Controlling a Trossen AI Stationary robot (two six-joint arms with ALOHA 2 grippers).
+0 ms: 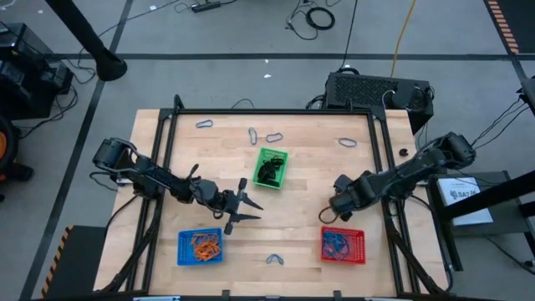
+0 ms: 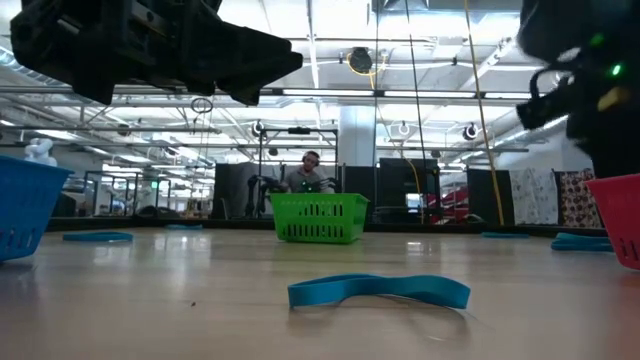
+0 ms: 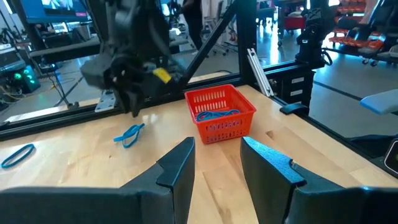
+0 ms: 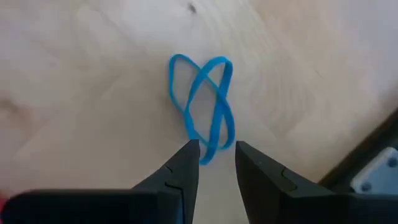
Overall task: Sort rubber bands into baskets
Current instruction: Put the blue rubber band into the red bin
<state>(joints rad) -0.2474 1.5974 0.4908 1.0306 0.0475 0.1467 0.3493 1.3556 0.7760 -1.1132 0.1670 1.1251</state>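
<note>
Sorting is well along: orange bands (image 1: 202,245) fill the blue basket (image 1: 200,247), while several blue bands are lying loose on the worktop (image 1: 301,209). The right tool (image 4: 216,155), parted, is straddling a twisted blue band (image 4: 203,99); the left tool (image 3: 217,163) is hanging open, empty.

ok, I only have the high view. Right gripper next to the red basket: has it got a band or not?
Observer: Not gripped. The right wrist view shows the right gripper open, fingertips either side of one end of a twisted blue rubber band lying on the table.
Operator: Left gripper carrying anything?
Observer: No. The left gripper is open with nothing between its fingers.
Operator: What's in the red basket?
Observer: From the left wrist view, the red basket holds blue bands; I see no other colour in it.
</note>
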